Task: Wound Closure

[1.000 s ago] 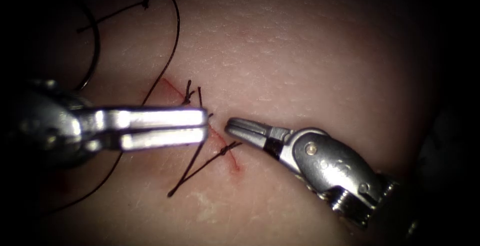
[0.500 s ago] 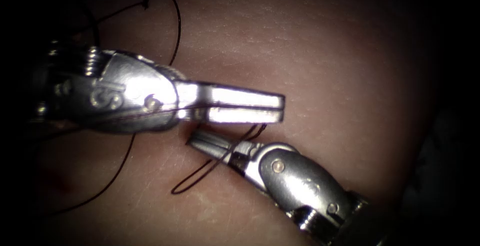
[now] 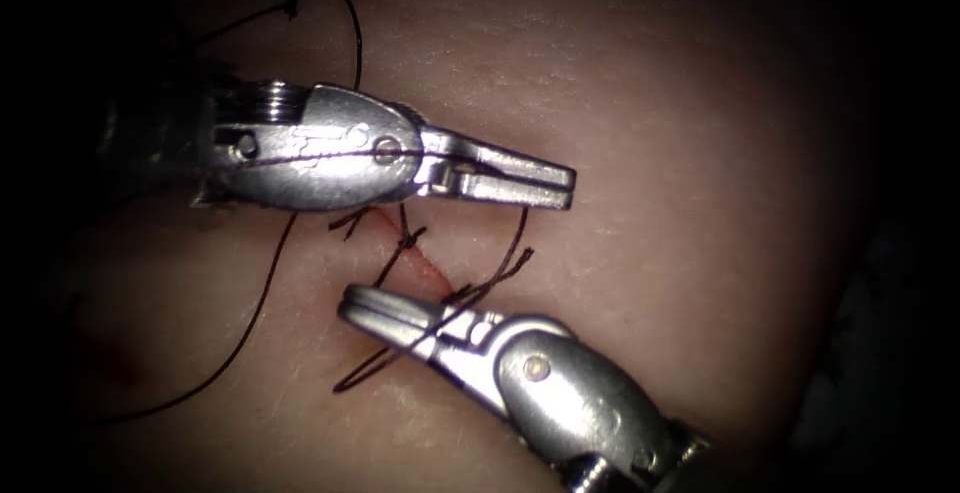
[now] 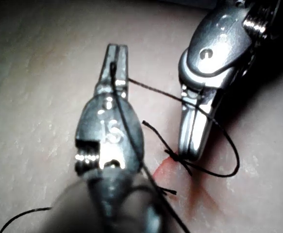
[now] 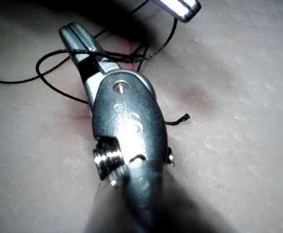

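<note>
Since half a second ago the left tool [image 3: 565,185] has rolled so its body shows side-on, tips at about the same spot, right of the cut [image 3: 420,263]. The right tool [image 3: 350,305] has slid lower and left, tip now left of the cut, which shows again between the two tools.

Left tool: jaws closed — they look clamped on the thread [image 3: 515,243]. In the left wrist view the strand [image 4: 153,91] comes out at the tool's tip [image 4: 116,52], runs across to the right tool [image 4: 190,154] and also trails back along the left tool's body.

Right tool: jaws together, nothing between them that I can make out. The thread lies looped over the base of its jaws; in the right wrist view the loop [image 5: 58,56] crosses over the jaws back from the tip [image 5: 67,30].

Needle: I can't find it in these views, so I can't tell where it lies or whether it is in the tissue [image 3: 650,103].

Cut — short red line with knotted stitches and frayed thread ends [image 3: 405,238] along it. Long slack thread curves off left over the tissue. Faint smear of red fluid [image 3: 125,368] far left of the cut.
</note>
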Motion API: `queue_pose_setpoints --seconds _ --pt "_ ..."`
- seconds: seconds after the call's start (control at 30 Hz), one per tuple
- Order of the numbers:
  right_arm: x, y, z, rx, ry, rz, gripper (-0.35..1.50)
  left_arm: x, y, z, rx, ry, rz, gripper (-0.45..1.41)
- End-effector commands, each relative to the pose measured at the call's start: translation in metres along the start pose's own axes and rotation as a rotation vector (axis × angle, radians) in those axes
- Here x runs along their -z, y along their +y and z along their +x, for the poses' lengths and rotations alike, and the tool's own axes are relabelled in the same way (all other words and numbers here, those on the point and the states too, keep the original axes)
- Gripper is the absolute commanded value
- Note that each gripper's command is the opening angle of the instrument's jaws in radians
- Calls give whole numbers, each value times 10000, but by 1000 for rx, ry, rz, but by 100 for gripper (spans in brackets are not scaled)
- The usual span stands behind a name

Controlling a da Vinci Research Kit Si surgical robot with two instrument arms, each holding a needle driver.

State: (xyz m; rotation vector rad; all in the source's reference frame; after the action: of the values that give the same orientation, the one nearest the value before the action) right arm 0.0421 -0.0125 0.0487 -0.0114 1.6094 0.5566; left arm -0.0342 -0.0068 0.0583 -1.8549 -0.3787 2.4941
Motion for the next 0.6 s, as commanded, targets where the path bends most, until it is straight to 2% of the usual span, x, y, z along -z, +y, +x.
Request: queue_pose_setpoints --seconds 0.03,0.27,0.33,0.6 --pt "-11 -8 -8 -1 24 11 -35 -8 1 -11 6 -6 -4 -45" --pt "-14 -13 -3 -1 115 21 -35 -13 -2 -48 38 -24 -6 -45" --pt "-10 -14 -3 1 137 -23 -35 -10 0 -63 44 -29 -14 -45" --pt "5 -10 -5 -5 130 -171 -35 7 13 -96 68 2 7 -45"
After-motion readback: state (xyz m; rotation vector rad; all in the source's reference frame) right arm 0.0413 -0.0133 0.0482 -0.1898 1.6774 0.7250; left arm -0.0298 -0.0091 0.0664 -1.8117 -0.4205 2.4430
